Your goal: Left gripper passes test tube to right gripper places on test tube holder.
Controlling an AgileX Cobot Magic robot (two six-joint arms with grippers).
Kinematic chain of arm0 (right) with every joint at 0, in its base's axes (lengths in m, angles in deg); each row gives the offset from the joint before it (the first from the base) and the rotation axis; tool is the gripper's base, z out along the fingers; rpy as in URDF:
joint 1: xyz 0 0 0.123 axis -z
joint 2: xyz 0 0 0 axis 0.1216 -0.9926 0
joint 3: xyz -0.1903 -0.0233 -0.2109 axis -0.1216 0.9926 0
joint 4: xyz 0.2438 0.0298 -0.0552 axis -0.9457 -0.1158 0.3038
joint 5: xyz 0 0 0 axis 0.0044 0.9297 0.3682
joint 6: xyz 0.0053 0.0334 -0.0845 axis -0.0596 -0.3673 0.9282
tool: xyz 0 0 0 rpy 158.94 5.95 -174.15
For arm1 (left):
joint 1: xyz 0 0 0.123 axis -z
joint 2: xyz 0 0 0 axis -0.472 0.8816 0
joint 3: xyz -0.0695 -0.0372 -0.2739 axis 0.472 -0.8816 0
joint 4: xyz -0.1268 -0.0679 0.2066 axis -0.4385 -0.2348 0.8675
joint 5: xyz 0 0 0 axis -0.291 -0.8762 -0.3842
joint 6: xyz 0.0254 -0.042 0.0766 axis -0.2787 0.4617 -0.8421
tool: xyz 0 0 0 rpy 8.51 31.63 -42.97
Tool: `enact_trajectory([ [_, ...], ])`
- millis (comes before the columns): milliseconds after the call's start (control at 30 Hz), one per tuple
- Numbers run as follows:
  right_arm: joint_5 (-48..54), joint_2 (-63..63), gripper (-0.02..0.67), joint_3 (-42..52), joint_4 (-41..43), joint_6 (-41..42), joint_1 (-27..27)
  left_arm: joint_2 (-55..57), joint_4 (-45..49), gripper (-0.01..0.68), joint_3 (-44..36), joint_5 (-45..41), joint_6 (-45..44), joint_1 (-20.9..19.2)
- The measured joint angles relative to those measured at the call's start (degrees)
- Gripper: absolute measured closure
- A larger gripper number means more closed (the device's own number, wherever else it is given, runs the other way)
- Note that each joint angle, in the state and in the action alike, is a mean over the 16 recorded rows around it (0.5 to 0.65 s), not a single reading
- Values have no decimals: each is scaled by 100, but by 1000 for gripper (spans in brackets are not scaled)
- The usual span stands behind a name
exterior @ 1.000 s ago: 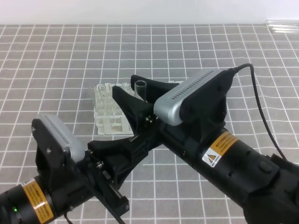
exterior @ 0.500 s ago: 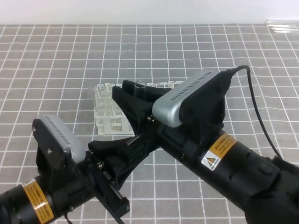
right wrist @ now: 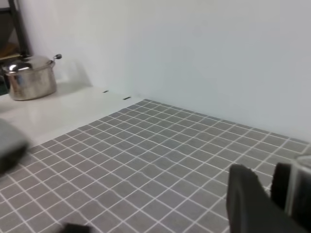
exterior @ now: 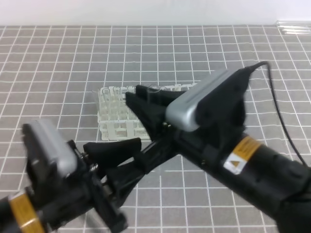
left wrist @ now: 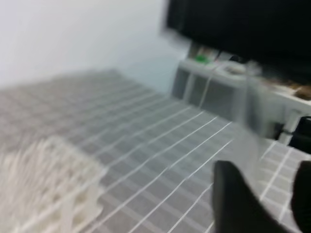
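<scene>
Right hand (exterior: 146, 99) is clenched on the test tube (exterior: 154, 90), with its black fingers tight on the clear glass. It holds the tube up in front of the white test tube holder (exterior: 114, 116), which sits on the grey tiled surface (exterior: 58, 63). Left hand (exterior: 114, 158) is lower down and blurry, with its fingers spread apart and holding nothing.
</scene>
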Motion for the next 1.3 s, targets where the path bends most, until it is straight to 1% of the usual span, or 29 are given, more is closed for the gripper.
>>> enact_trajectory([
  [100, 206, 200, 566, 61, -148, 177, 0, -468, 560, 532, 0, -374, 536, 1],
  [233, 464, 492, 566, 177, -349, 399, 0, -1316, 1589, 614, -19, -928, 1486, 0],
  [300, 561, 619, 566, 246, -443, 487, 0, -1770, 2142, 638, -51, -1208, 2024, 1],
  [433, 707, 803, 566, 388, -554, 568, 0, -2688, 3284, 671, -217, -1712, 3314, 1],
  [500, 768, 858, 566, 448, -578, 571, 0, -3103, 3779, 671, -355, -1855, 3877, 1],
  [600, 820, 901, 566, 516, -603, 570, 0, -3662, 4397, 672, -622, -1991, 4580, 0],
  [700, 836, 911, 566, 560, -626, 572, 0, -4091, 4797, 672, -946, -2065, 5072, 1],
  [833, 851, 911, 566, 588, -648, 575, 0, -4466, 5105, 673, -1402, -2290, 5546, 0],
  [967, 859, 911, 566, 596, -650, 580, 0, -4648, 5184, 673, -1740, -2572, 5713, 0],
  [1100, 859, 911, 566, 596, -650, 586, 0, -4698, 5179, 673, -1939, -2828, 5758, 1],
  [1300, 859, 911, 566, 596, -654, 616, 0, -4691, 5169, 673, -2012, -3086, 5813, 1],
])
